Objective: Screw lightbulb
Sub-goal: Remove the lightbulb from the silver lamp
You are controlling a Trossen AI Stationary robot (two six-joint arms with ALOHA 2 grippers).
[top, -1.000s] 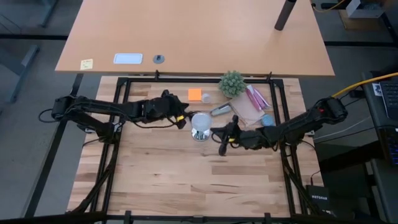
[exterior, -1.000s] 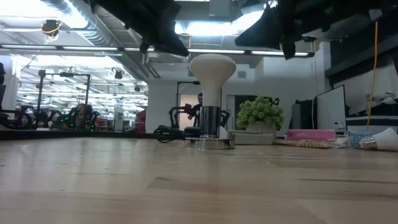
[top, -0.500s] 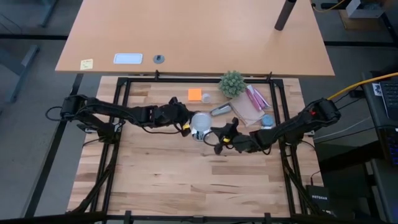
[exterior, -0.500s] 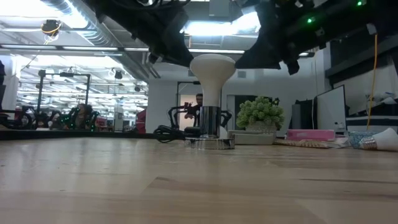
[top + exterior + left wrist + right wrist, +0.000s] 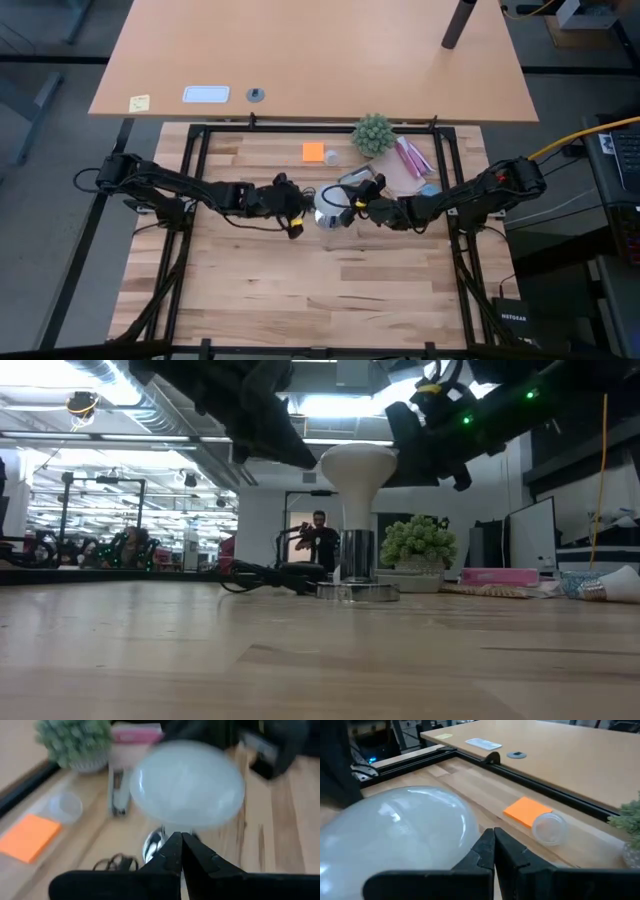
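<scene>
Two grippers, fingers pressed together and holding nothing, flank the lightbulb (image 5: 329,203) — upright in the silver base (image 5: 358,592) near the table's (image 5: 300,290) middle — with the left gripper (image 5: 295,219) just beside its one side and the right gripper (image 5: 357,200) just beside the other.

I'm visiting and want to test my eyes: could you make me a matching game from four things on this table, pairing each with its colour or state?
Things:
1. lightbulb
2. sticky notes
3. small plant
4. left gripper

Descriptions:
a. orange, lying flat
b. shut, close beside the bulb
c. green, at the table's far edge
d. white, standing upright on a silver base

Pairs: 1-d, 2-a, 3-c, 4-b
</scene>
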